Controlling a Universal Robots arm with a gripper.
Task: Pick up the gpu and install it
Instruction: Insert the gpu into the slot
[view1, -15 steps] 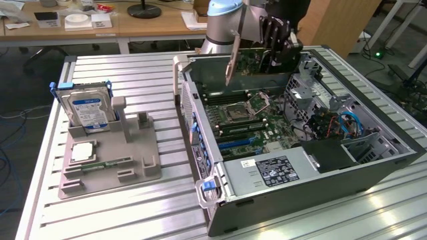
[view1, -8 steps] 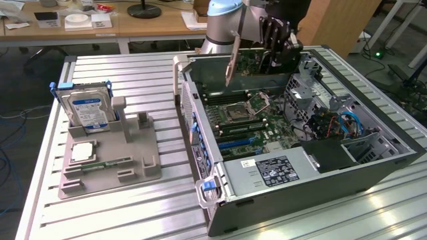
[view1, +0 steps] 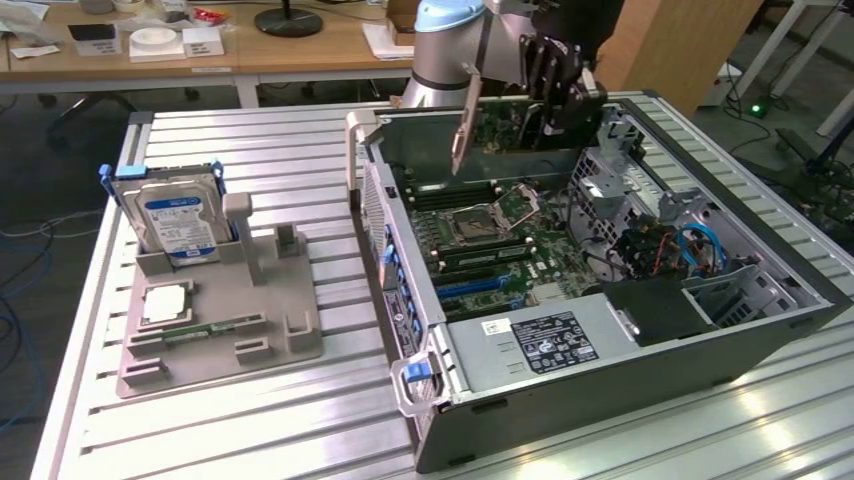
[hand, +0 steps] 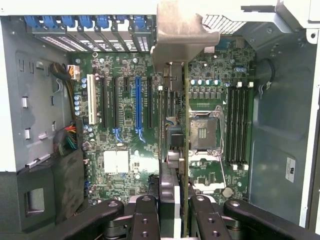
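Holding the gpu (view1: 501, 125) above an open tower case (view1: 747, 330).
Pinches the card's two flat faces between the gripper (view1: 561, 112) fingers (hand: 145, 220); carries it upright and edge-on, metal bracket (view1: 467, 120) toward nine o'clock in the exterior view; hangs clear of the motherboard (view1: 534, 245) at the case's twelve o'clock end, apart from the blue expansion slot (hand: 138, 105); leaves at the case's nine o'clock a grey fixture (view1: 267, 300) with the blue-labelled hard drive (view1: 174, 220) upright and a green memory stick (view1: 214, 328) lying flat.
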